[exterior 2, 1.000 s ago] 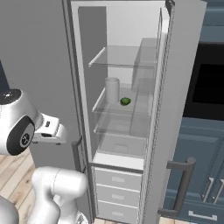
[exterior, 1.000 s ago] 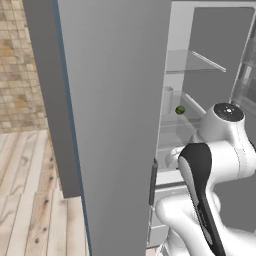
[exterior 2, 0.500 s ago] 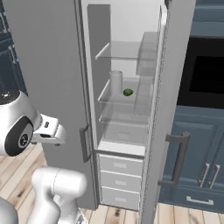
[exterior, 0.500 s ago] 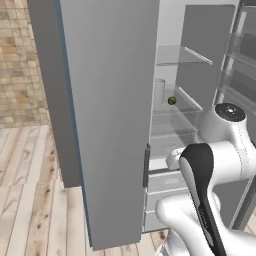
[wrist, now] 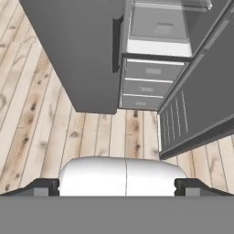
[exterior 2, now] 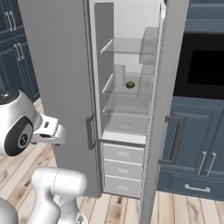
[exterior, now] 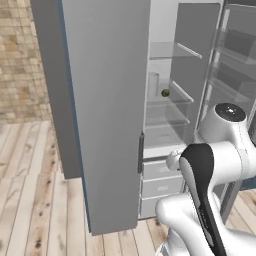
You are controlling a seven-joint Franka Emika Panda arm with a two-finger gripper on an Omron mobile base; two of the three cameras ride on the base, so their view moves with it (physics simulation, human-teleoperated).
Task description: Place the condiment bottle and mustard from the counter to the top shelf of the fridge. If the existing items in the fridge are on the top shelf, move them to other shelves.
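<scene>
Open fridge with two items on one shelf

Inside the fridge, one pale translucent cylinder and one small green ball stand side by side on the second glass shelf from the top, the ball to the cylinder's right; one empty shelf sits above them and three white drawers sit below. Only the right fridge door stands open. The pincer hangs over the wooden floor in front of the drawers, its jaws spread wide, holding nothing.
</scene>
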